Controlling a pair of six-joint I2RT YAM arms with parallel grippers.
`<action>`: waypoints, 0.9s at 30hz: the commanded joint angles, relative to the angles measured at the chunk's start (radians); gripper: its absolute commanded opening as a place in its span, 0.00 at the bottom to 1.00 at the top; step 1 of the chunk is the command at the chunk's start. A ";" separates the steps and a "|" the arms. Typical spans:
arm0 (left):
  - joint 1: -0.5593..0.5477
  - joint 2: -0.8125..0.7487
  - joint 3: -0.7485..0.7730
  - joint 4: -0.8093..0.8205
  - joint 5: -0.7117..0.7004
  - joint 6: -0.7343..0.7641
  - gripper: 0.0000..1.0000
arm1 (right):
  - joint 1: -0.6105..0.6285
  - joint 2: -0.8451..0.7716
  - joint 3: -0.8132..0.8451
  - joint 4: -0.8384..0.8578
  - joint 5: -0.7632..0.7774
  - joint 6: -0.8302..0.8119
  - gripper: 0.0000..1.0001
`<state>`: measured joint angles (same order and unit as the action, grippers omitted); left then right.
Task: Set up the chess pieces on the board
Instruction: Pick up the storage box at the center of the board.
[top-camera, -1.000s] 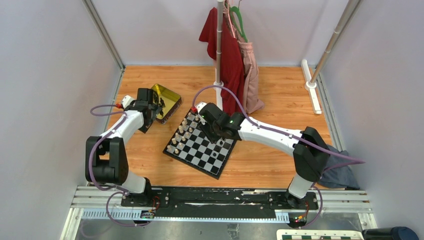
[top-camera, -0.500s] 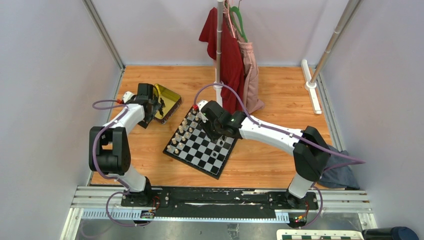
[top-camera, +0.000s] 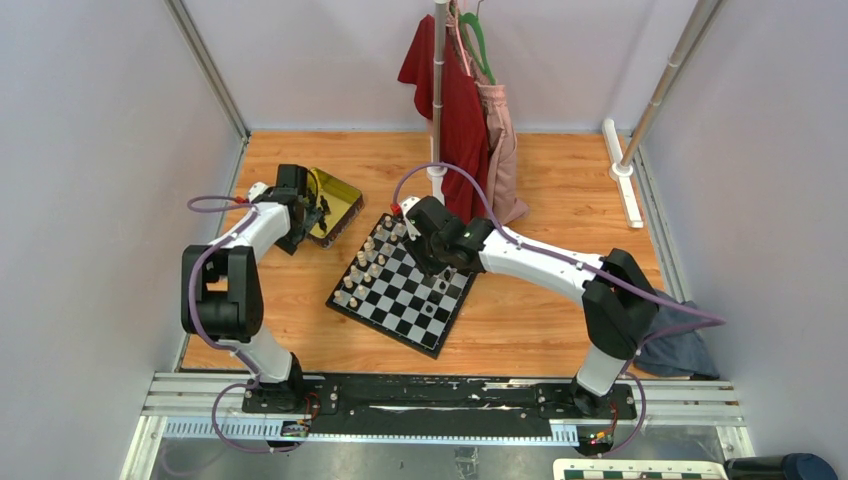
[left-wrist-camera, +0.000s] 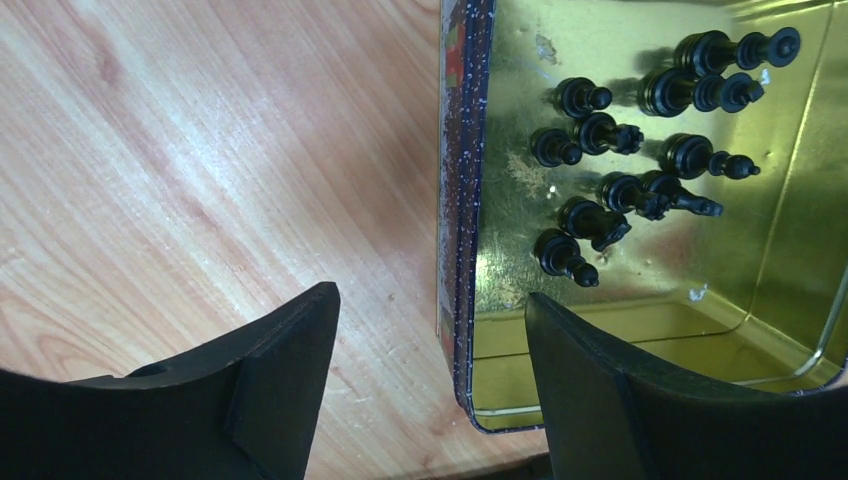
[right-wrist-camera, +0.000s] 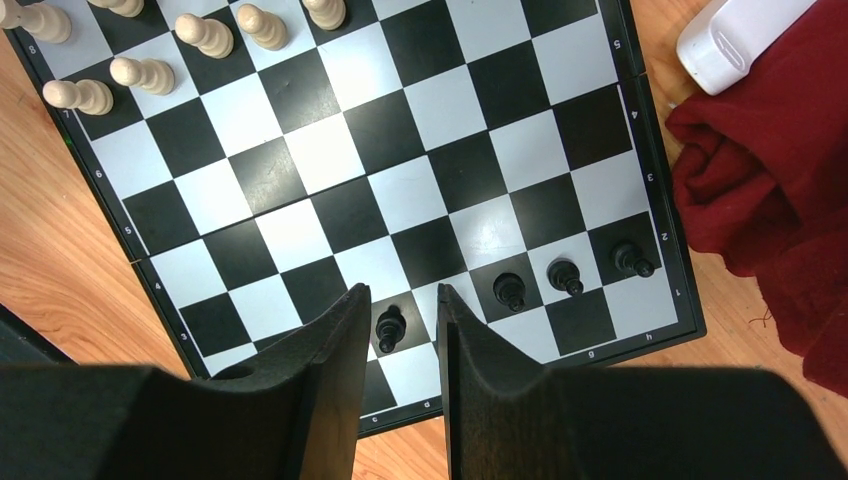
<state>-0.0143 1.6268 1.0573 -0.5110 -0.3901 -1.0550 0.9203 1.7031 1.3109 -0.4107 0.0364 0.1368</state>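
Left arm (top-camera: 250, 232) nearer tray (top-camera: 340, 200) | chess pieces (left-wrist-camera: 688, 156) lying flat, heads rightward

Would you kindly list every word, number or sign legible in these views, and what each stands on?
"8", "7", "6", "5", "4", "3": left rim of the board, right wrist view.
"5", "4", "3", "2", "1": its right rim.
"g", "h": its near rim; other letters there too small.
Tin: speckled print only, nothing legible.
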 joint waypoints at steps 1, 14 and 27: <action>0.008 0.033 0.043 -0.057 -0.007 0.022 0.73 | -0.017 0.016 -0.010 0.008 -0.019 0.013 0.35; 0.010 0.097 0.127 -0.165 -0.013 0.077 0.66 | -0.023 0.011 -0.022 0.027 -0.021 0.027 0.35; 0.011 0.135 0.153 -0.200 -0.037 0.093 0.55 | -0.025 -0.009 -0.040 0.038 -0.021 0.029 0.35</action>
<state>-0.0143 1.7370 1.1805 -0.6834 -0.4015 -0.9749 0.9070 1.7084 1.2888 -0.3801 0.0250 0.1551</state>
